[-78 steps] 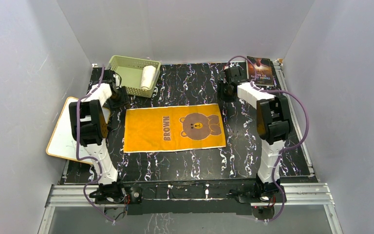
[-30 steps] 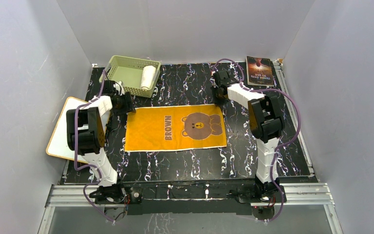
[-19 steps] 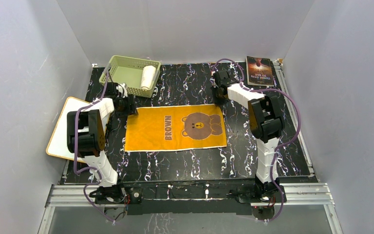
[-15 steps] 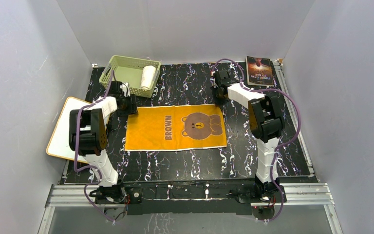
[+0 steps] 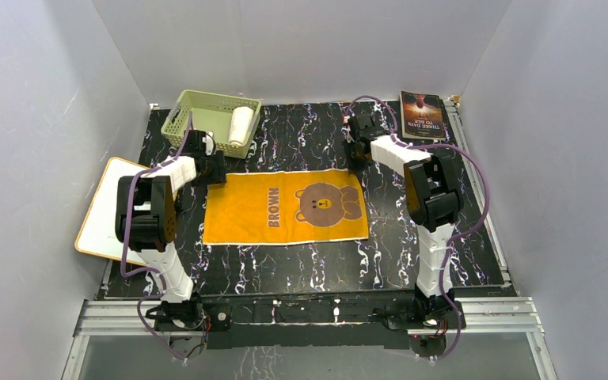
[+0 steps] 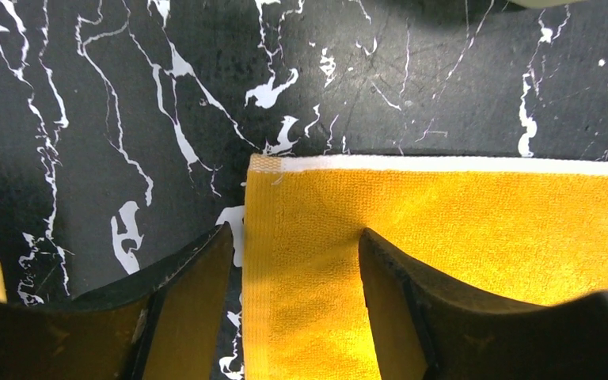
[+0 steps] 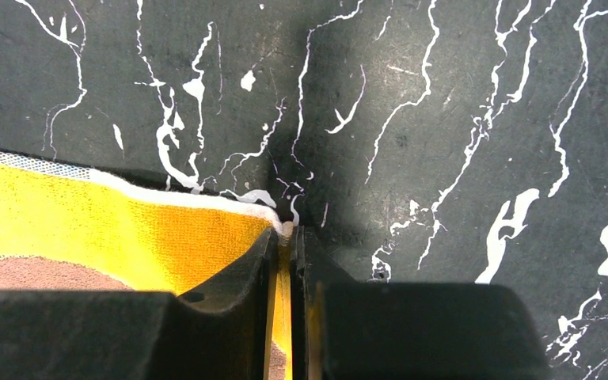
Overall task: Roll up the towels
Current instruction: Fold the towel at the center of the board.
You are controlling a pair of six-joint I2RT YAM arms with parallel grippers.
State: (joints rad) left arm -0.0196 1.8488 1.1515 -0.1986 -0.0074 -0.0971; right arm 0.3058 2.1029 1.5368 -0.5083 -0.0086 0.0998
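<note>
Fingers [image 6: 182,305] spread, the left gripper [image 6: 294,232] had reached the orange towel [image 5: 241,210], straddling one corner; the right gripper [image 7: 285,233] was now pinching another.

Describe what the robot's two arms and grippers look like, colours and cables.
The left arm and right arm each have white links with bulky black joint housings and a purple cable looping alongside. The left gripper and right gripper have plain black, wedge-shaped fingers. No markings are visible.

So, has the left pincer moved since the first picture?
Yes. The left pincer moved right, away from the white board, to the orange towel's far-left corner.
</note>
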